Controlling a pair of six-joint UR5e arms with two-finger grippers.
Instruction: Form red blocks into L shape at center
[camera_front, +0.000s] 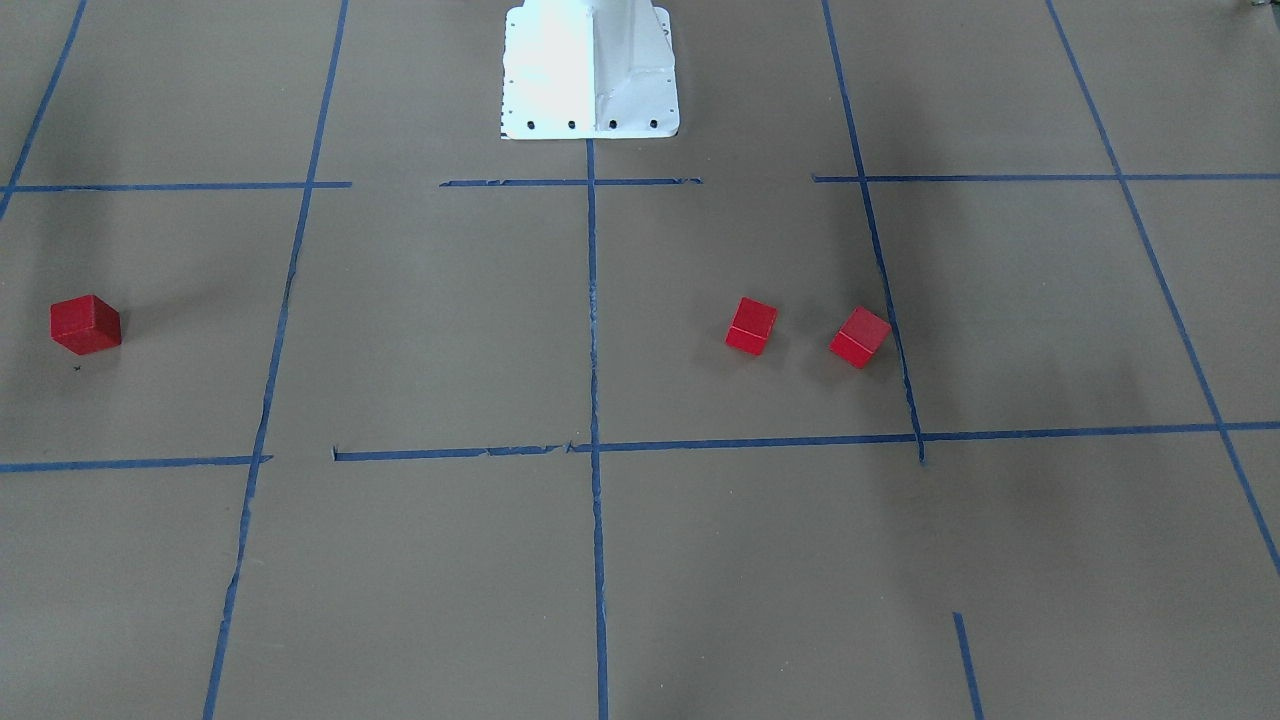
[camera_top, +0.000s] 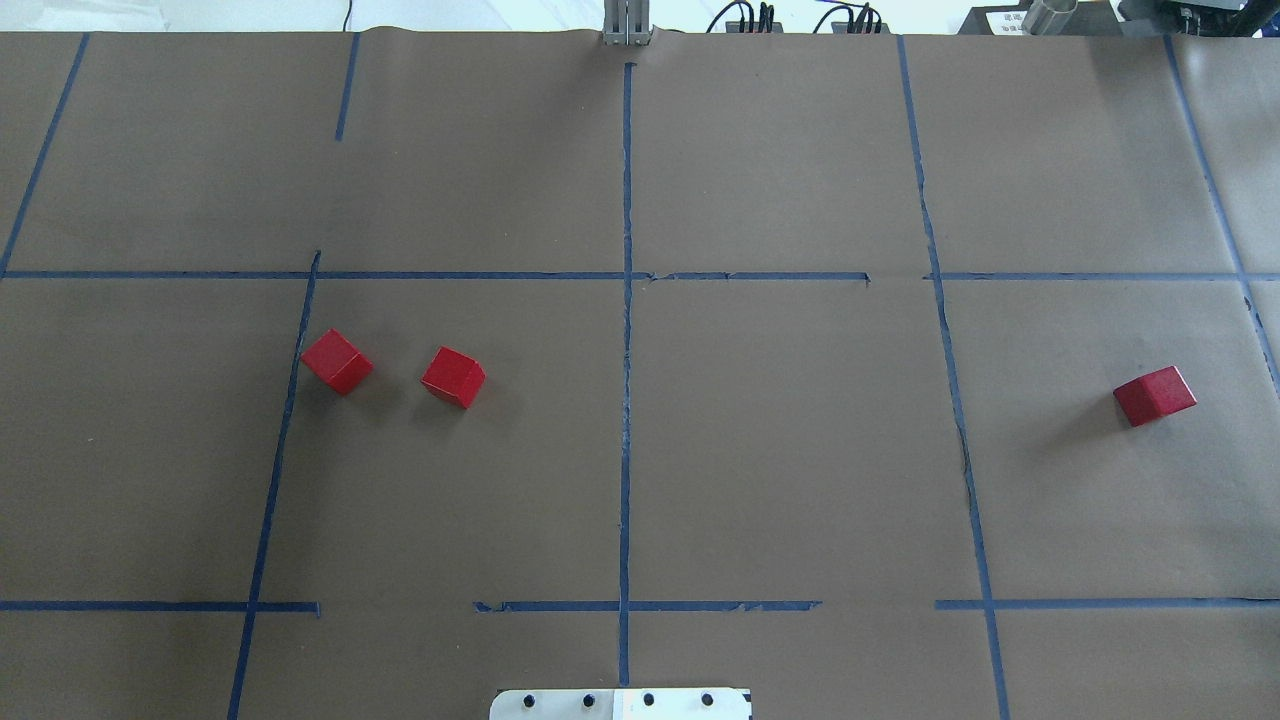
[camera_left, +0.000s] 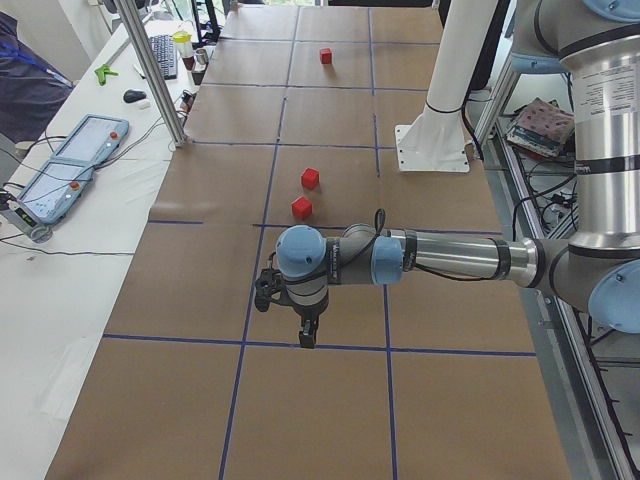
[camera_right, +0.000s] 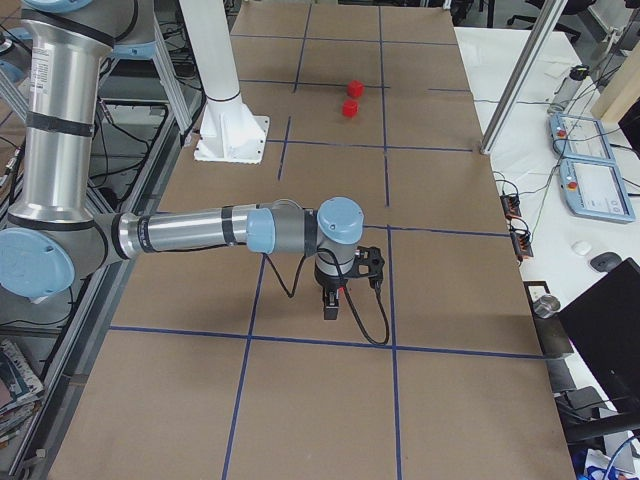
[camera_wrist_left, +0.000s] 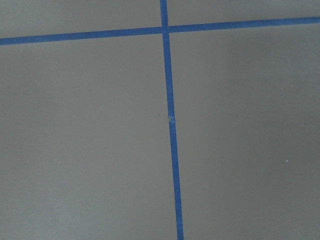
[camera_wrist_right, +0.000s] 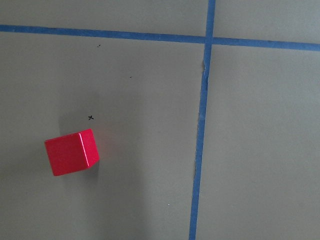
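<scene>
The left gripper (camera_left: 308, 337) points straight down, its tips well above the brown paper (camera_left: 330, 400) toward the table's left end. It appears only in a side view, so I cannot tell whether its jaws are apart or closed, but they hold nothing. Behind it the wrist is bent downward, and the left arm (camera_left: 450, 258) reaches out level from the robot-side edge.

The right gripper (camera_right: 331, 306) also hangs pointing down, toward the table's right end. Whether its jaws are apart or closed cannot be judged either, but they are empty too. The right arm (camera_right: 190, 232) stretches out level in the same way.

There are three red blocks. Two sit in the left half, near each other but not touching: one (camera_top: 337, 361) just beside a tape line and one (camera_top: 453, 377) nearer the middle. The third (camera_top: 1154, 395) lies alone near the right end, below the right wrist camera. All three are about midway between the robot-side edge and the far edge. None is at the center, which is marked by one long blue tape line (camera_top: 626, 420) running out from the white base (camera_top: 620, 704).
</scene>
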